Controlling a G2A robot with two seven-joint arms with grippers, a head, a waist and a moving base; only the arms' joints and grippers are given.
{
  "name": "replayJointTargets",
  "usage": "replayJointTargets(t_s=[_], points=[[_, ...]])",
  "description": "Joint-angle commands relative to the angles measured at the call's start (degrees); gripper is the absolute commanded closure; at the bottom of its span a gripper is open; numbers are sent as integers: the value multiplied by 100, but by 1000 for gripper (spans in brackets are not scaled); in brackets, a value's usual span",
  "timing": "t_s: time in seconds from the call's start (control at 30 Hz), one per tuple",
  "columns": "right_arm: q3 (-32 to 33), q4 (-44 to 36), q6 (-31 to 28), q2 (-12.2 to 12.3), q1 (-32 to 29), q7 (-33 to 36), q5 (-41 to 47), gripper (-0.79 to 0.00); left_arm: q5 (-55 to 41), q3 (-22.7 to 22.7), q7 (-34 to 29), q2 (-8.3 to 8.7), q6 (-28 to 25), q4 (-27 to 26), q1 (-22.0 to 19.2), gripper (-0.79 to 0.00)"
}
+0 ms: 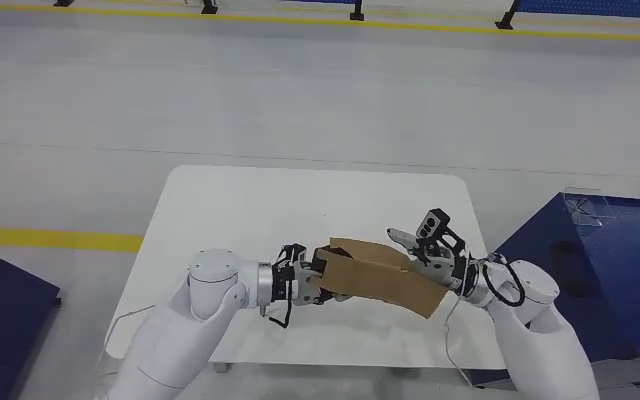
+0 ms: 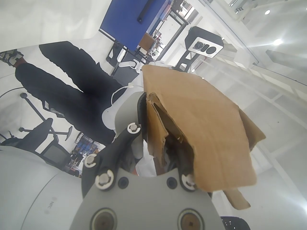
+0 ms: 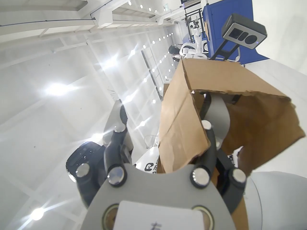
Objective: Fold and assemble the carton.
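A brown cardboard carton [image 1: 380,272] hangs above the near part of the white table [image 1: 250,210], stretched between the two arms. My left gripper [image 1: 312,275] is at its left end, shut on a torn end flap of the carton [image 2: 199,125]; one grey finger [image 2: 129,107] shows beside the flap and the other is hidden behind the cardboard. My right gripper [image 1: 425,258] is at the right end and stands open. One of its fingers [image 3: 217,111] reaches inside the carton [image 3: 182,120], the other finger [image 3: 121,117] stays outside, and a side wall lies between them.
The table's far half is bare white surface. A blue cabinet [image 1: 580,260] stands close off the table's right side. A yellow floor line [image 1: 70,240] runs past the left edge.
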Motion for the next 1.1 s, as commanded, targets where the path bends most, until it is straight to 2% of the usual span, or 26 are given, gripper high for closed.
replayJointTargets(t_s=[0.0, 0.03, 0.23, 0.27, 0.3, 0.33, 0.47, 0.7, 0.83, 0.97, 1.07], points=[[-12, 29, -18, 9, 15, 10, -25, -71, -29, 16, 38, -1, -11, 13, -4, 0], [-18, 43, -25, 15, 23, 14, -43, -3, -38, 29, 56, -1, -3, 21, -9, 0], [-11, 138, -6, 62, 99, 70, -238, 0, -120, 62, 169, -4, -43, 62, -51, -12], [-13, 171, 60, 71, 107, 77, -268, 0, -134, 66, 195, -5, -49, 72, -60, -145], [-13, 171, 60, 71, 107, 77, -268, 0, -149, 65, 243, -7, -58, 88, -69, -733], [-13, 171, 60, 71, 107, 77, -268, 0, -184, 50, 323, -13, -99, 99, -74, -785], [-13, 171, 60, 71, 107, 77, -268, 0, -213, 35, 753, -40, -256, 142, -103, -785], [-4, 128, -26, 69, 110, 27, -269, 0, -213, 35, 753, -40, -256, 142, -103, -785], [230, 151, -1301, 128, 314, 33, -1149, 0, -213, 35, 753, -40, -256, 142, -103, -785], [316, 642, -1954, 154, 678, 381, -1230, 0, -213, 35, 753, -40, -256, 142, -103, -785], [240, 1066, -1972, 154, 937, 665, -1019, 0, -213, 35, 753, -40, -256, 142, -103, -785]])
